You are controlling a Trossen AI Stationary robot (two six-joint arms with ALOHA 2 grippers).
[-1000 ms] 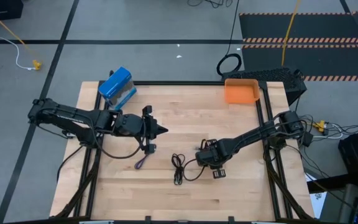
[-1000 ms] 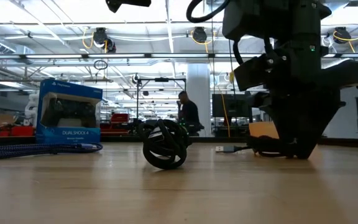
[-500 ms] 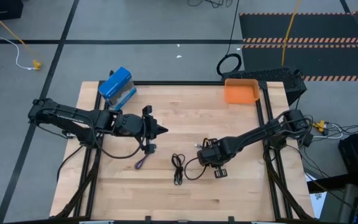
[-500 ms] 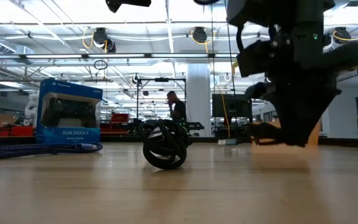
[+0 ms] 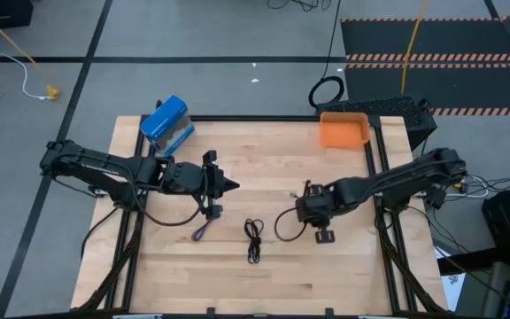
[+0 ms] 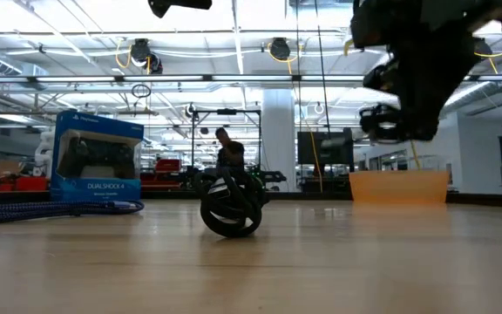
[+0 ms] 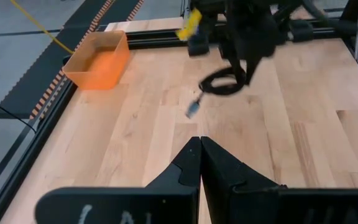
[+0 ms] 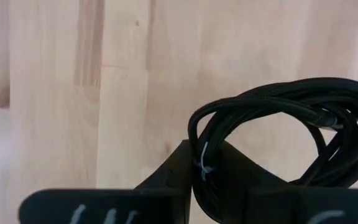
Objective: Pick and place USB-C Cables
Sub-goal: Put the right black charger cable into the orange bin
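My right gripper point(image 5: 308, 211) is shut on the black USB-C cable coiled in a ring point(image 5: 285, 225) and holds it above the table's middle; in the low view the gripper point(image 6: 397, 122) hangs well above the wood. The black cable folded long point(image 5: 253, 240) lies flat on the table, and the purple-blue cable point(image 5: 200, 232) lies flat to its left. My left gripper point(image 5: 234, 185) is shut and holds nothing, hovering left of centre. In the left wrist view the ring point(image 7: 224, 81) hangs under my right arm with a plug point(image 7: 193, 109) dangling. My right gripper pinches several strands of the coiled cable at one side of the ring point(image 8: 205, 163) between its two fingers, coming from above. The ring point(image 6: 382, 122) is lifted clear of the table and hangs beside and below the fingers, one plug end dangling loose.
An orange bin point(image 5: 343, 129) stands at the table's far right corner. A blue controller box point(image 5: 166, 122) sits at the far left edge. A large black cable loop point(image 5: 327, 91) lies on the floor beyond the table. A person point(image 6: 225, 148) shows in the room behind.
My right gripper has risen from the table and moved a little toward the far right, taking the coiled cable with it. The ring, whose plug end lay on the wood a second ago, now hangs clear of the table.
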